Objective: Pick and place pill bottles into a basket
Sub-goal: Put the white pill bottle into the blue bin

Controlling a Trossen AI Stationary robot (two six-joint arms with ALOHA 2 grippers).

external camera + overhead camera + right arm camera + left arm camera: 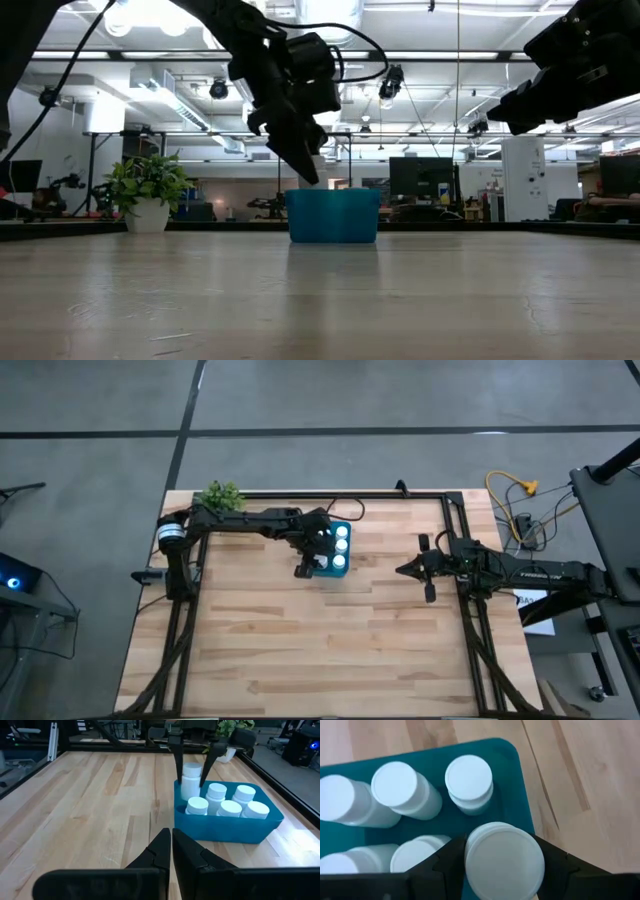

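Over the basket [334,563], near the table's [300,650] far edge, the left gripper [192,770] is grasping a bottle [191,780] between its two fingers [445,865], holding it upright at the basket's far-left corner as the right wrist view shows it. The bottle's lower part is sitting below the rim while its cap [504,861] is standing above the others. Five more bottles [230,805] are standing upright inside the basket, caps up, filling the rest of it in two rows. In the low view the left gripper [300,150] is hanging just above the basket's [333,216] left side. A potted plant [148,195] is sitting at the table's far left corner, well apart from the basket. The right gripper [402,570] is waiting off to the right, clenched tight on nothing, its fingers [161,851] pointing towards the basket from some way off.
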